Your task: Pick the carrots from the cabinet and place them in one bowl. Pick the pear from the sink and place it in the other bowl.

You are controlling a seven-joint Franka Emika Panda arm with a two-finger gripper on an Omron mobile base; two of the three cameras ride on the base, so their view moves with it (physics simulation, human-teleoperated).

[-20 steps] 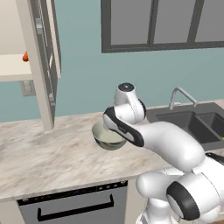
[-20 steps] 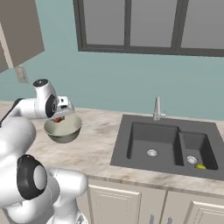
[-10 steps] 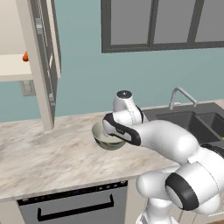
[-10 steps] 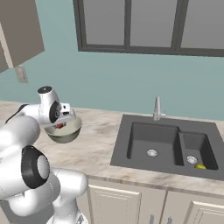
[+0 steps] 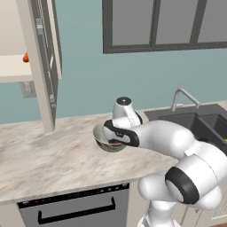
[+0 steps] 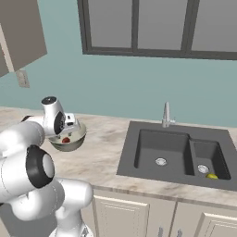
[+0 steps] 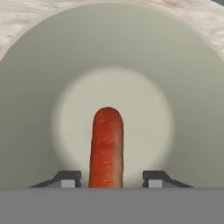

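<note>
While my gripper (image 7: pixel 111 177) hangs over the bowl (image 7: pixel 39 87), its jaws stand apart beside the carrot (image 7: pixel 106 146). Light, stiff, likely slick; I'd take it mid-body.

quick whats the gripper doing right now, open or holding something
gripper: open, fingertips clear of the carrot on both sides, over the cream bowl.
</note>
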